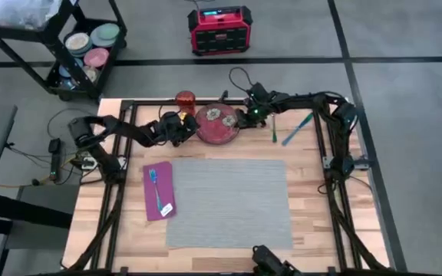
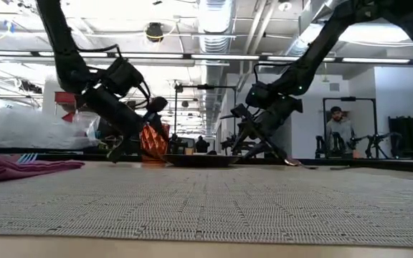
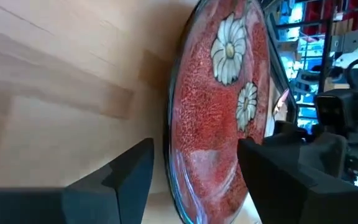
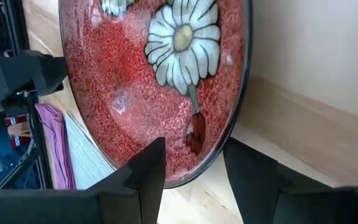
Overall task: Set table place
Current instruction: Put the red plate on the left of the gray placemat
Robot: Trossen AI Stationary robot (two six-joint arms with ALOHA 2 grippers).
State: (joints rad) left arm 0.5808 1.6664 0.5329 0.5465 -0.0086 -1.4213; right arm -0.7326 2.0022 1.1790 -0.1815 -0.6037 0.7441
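Your red plate (image 1: pixel 218 125) sits at the desk's (image 1: pixel 328 230) far side, just beyond the far edge of the grey placemat (image 1: pixel 229 201) — not on it. Left gripper (image 1: pixel 187 128) is at the plate's left rim, fingers apart, straddling the edge. Right gripper (image 1: pixel 242 119) meets the opposite rim, fingers likewise spread around the lip. Orange cup (image 1: pixel 185 99) stands just behind the left gripper, near the desk's far edge. Purple napkin (image 1: pixel 159 190) lies along the placemat's left edge — blue utensil (image 1: pixel 157 192) on top. Teal utensil (image 1: pixel 297 129) lies right of the plate. The placemat surface is open.
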